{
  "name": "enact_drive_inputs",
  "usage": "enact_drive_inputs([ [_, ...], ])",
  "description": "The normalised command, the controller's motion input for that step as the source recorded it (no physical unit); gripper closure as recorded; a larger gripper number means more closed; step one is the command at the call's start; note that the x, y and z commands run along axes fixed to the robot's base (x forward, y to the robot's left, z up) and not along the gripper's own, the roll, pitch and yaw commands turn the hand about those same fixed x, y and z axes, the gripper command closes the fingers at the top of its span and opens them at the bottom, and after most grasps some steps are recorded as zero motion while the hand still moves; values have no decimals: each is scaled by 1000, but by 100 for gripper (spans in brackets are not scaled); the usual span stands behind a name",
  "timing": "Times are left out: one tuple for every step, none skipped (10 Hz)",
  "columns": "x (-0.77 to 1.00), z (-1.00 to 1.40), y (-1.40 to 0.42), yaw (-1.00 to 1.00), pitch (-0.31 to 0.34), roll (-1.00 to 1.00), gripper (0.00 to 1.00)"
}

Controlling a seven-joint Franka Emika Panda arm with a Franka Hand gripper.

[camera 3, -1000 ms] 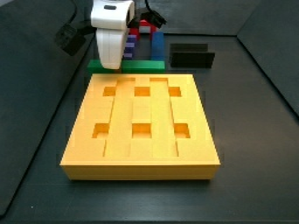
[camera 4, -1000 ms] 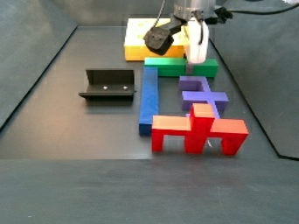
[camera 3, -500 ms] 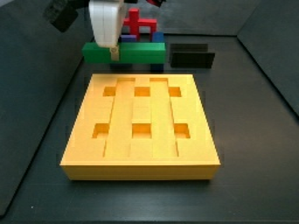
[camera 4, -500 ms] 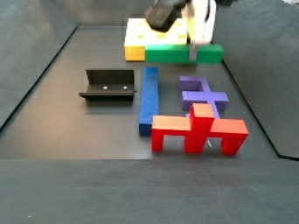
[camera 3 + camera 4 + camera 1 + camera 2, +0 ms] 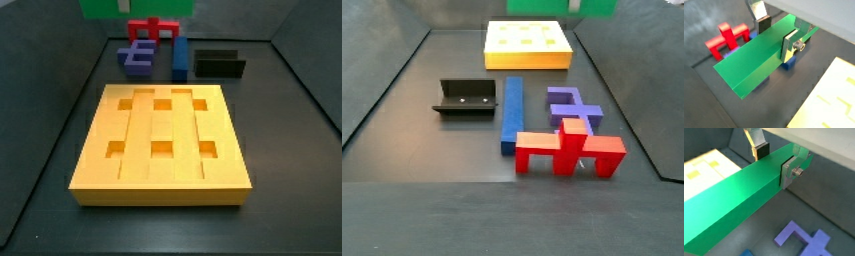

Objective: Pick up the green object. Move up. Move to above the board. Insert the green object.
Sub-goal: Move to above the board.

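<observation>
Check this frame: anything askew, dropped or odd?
Nothing stands out. The hand is clamped squarely on the green bar, held high, at the top edge in both side views. The yellow board lies flat with its holes empty. The blue bar, purple block and red piece sit undisturbed on the floor.

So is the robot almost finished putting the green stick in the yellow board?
Not yet. The pick-up looks done: the gripper is shut on the green object, one finger on each side. The lift is under way: in both side views the bar sits at the top edge, clear of the floor. Left to do: move above the board and insert it; its holes show nothing in them.
</observation>
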Motion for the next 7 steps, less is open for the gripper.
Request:
enact_drive_inputs([
  [8,1400,-2,-11,86,-59,100],
  [2,1400,2,-12,77,-54,100],
  [18,611,5,-10,68,-47,100],
  [674,353,-1400,1000,16,-8,100],
  [687,262,-1400,1000,21,9,100],
  [738,234,-1400,1000,33,12,100],
  [802,272,-1400,1000,43,6,100],
])
